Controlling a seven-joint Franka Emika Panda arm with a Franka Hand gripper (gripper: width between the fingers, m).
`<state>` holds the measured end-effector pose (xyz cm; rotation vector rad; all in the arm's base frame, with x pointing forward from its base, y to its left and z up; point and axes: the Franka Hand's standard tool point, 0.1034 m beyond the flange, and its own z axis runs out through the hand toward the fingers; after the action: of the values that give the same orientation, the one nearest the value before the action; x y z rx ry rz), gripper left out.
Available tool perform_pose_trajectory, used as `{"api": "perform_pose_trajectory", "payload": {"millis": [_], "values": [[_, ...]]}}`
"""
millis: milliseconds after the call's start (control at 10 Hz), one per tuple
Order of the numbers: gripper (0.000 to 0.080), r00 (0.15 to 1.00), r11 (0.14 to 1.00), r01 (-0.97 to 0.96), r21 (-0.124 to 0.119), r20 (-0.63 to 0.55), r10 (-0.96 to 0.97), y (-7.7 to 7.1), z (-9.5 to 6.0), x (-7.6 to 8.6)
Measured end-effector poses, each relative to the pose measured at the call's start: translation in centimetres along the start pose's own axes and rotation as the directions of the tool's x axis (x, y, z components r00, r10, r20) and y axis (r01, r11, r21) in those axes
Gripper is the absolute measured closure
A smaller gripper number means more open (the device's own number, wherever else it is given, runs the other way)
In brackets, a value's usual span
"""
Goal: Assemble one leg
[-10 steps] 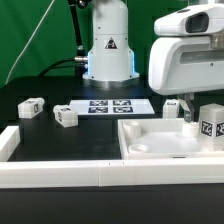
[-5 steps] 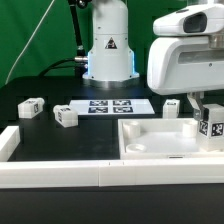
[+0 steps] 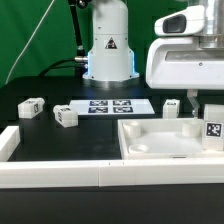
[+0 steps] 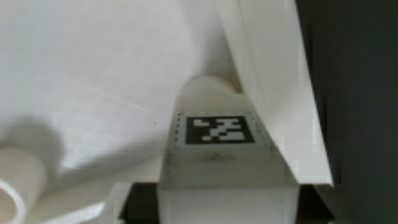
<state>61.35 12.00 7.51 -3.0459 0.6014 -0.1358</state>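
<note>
One leg (image 3: 212, 129) gripped upright in the gripper (image 3: 207, 108) jaws, standing in the tray (image 3: 150, 150) corner socket, desk's front edge, being screwed in.

table (image 3: 40, 135): black | far centre: marker board (image 3: 111, 106) | left: two loose legs (image 3: 30, 107) (image 3: 66, 117) | right: white tray (image 3: 165, 138) | near: white rail (image 3: 60, 172)
</note>
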Motion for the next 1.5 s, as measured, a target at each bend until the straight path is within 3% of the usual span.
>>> {"api": "perform_pose_trajectory", "payload": {"millis": [200,400,500,700,800,900,1000,1100,1200,1300,1500], "values": [[0.0509,0.963,0.963,-0.270,0.003,-0.001,0.270,0.13,0.00,0.03],[0.0509,0.845,0.845,-0.535,0.005,0.002,0.535,0.21,-0.01,0.05],[0.0509,0.817,0.817,-0.576,0.004,0.001,0.576,0.17,-0.02,0.00],[0.0509,0.656,0.656,-0.755,-0.001,0.002,0.755,0.20,-0.06,-0.13],[0.0509,0.642,0.642,-0.766,-0.001,0.007,0.766,0.26,-0.05,-0.12],[0.0443,0.612,0.612,-0.791,0.000,0.012,0.791,0.17,-0.03,-0.18],[0.0443,0.631,0.631,-0.776,0.001,0.012,0.776,0.14,-0.03,-0.20],[0.0260,0.664,0.664,-0.748,0.001,0.012,0.748,0.14,-0.03,-0.20],[0.0260,0.671,0.671,-0.741,0.001,0.013,0.741,0.11,-0.03,-0.22],[0.0168,0.740,0.740,-0.672,0.003,0.013,0.672,0.01,-0.02,-0.28],[0.0154,0.869,0.869,-0.495,0.006,0.014,0.495,-0.13,-0.02,-0.37]]}}
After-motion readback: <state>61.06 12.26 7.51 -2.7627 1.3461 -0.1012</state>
